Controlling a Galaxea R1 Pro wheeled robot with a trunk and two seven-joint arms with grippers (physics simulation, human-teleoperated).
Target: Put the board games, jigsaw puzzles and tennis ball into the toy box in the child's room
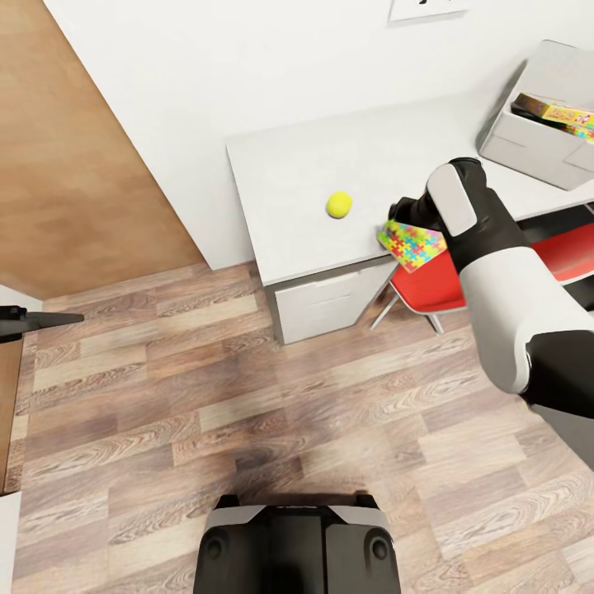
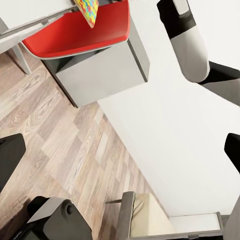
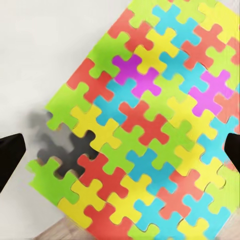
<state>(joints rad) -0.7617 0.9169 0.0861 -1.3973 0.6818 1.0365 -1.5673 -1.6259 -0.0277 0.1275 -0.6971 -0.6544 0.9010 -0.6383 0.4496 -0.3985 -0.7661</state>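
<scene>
Jigsaw puzzle (image 1: 411, 243): overhanging the table (image 1: 289, 181) edge, at 3 o'clock of the tennis ball (image 1: 339, 204), presumably for an edge grasp.
Right gripper (image 3: 120, 150): jaws spread, puzzle framed, nothing held.
Left gripper (image 2: 120, 150): parted, empty.
Toy box (image 1: 528, 148): at 2 o'clock, game box inside.

Bright even sim light, soft shadows, sharp pics, no glare.

right arm reaching forward, tool (image 1: 402, 216) spread wide
</scene>
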